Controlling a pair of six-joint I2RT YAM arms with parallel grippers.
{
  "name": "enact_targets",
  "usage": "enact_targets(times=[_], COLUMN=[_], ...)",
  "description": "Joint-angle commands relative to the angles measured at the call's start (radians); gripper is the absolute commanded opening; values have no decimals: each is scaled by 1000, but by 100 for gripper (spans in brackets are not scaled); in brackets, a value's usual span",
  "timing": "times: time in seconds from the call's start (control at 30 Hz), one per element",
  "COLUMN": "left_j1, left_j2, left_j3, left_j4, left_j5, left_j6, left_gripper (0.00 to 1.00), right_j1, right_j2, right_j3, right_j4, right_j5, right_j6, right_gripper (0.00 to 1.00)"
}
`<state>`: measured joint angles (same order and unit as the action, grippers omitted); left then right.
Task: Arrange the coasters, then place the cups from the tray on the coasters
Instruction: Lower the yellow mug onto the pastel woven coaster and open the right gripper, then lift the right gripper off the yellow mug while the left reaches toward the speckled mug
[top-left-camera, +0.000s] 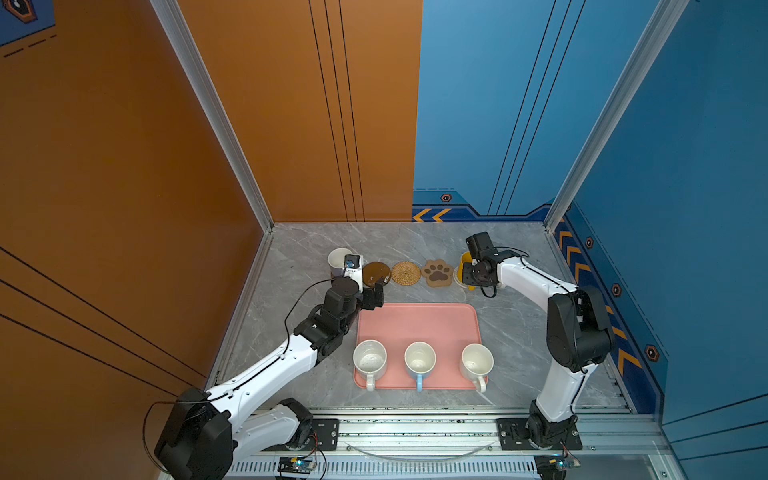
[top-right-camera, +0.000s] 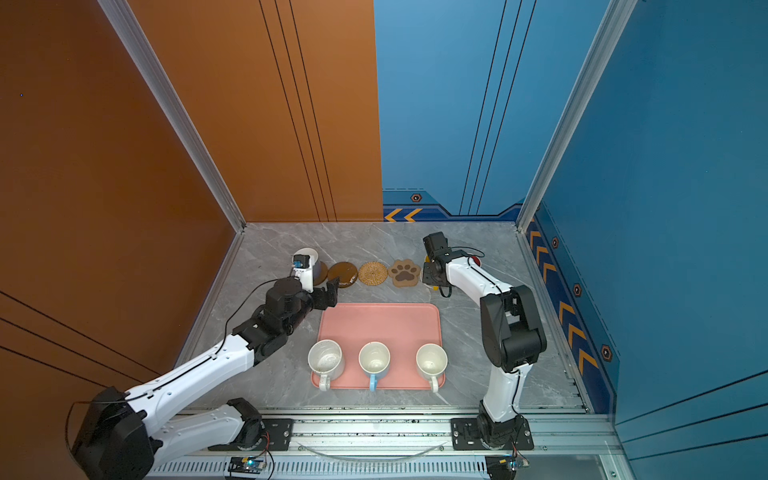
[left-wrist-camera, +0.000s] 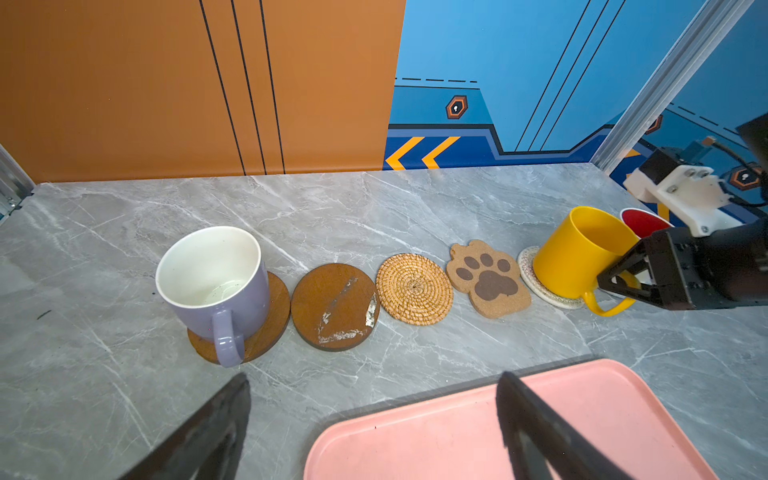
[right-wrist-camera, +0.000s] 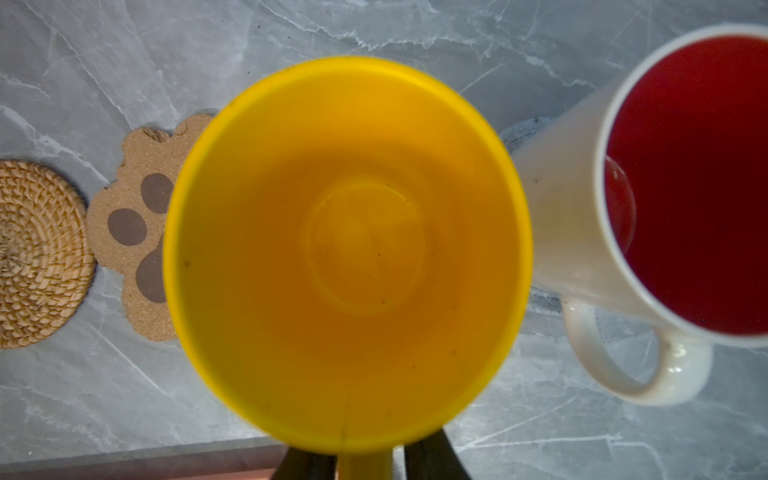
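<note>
A lilac cup (left-wrist-camera: 216, 282) stands on a brown disc coaster (left-wrist-camera: 270, 328). Beside it lie three bare coasters: a brown disc (left-wrist-camera: 334, 307), a rattan round (left-wrist-camera: 414, 289) and a paw shape (left-wrist-camera: 488, 278). The yellow cup (right-wrist-camera: 345, 249) rests on the white woven coaster (left-wrist-camera: 536, 278). My right gripper (right-wrist-camera: 365, 457) straddles its handle, open, with a slim gap at one finger. The white cup with red inside (right-wrist-camera: 685, 187) stands just beyond. My left gripper (left-wrist-camera: 374, 380) hangs open and empty over the pink tray's (top-left-camera: 415, 320) far left corner. Three cups stand along the tray's near edge: speckled (top-left-camera: 369, 359), blue-handled (top-left-camera: 419, 359) and plain white (top-left-camera: 477, 361).
The coaster row runs across the grey marble table (top-left-camera: 519, 332) between the tray and the back wall. Orange wall panels close the left side and blue ones the right. A metal rail (top-left-camera: 415, 428) carrying both arm bases runs along the front edge.
</note>
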<state>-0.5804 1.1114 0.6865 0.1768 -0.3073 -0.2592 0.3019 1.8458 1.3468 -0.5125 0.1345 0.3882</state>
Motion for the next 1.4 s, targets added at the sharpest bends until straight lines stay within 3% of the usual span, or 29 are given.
enact_targets(times=[0.0, 0.5, 0.8, 0.97, 1.1, 1.37], left_j1=[10, 13, 12, 10, 8, 11], left_j2=[-22, -25, -10, 7, 4, 8], left_j3=[-20, -22, -11, 0, 5, 35], left_j4=[16, 17, 17, 16, 12, -68], left_j5=[-14, -11, 5, 23, 35, -4], left_j6=[-9, -9, -17, -27, -29, -59], left_gripper=[93, 93, 93, 93, 93, 92], right_j1=[-6, 27, 179, 272, 304, 304], right_j2=[-42, -215, -400, -470, -502, -482], right_j3=[-15, -45, -85, -151, -261, -279], right_j4=[26, 2, 35, 124, 276, 281], right_j5=[6, 48, 194, 274, 254, 255], right_j6=[0, 12, 97, 198, 235, 247], right_gripper=[31, 53, 63, 65, 65, 67])
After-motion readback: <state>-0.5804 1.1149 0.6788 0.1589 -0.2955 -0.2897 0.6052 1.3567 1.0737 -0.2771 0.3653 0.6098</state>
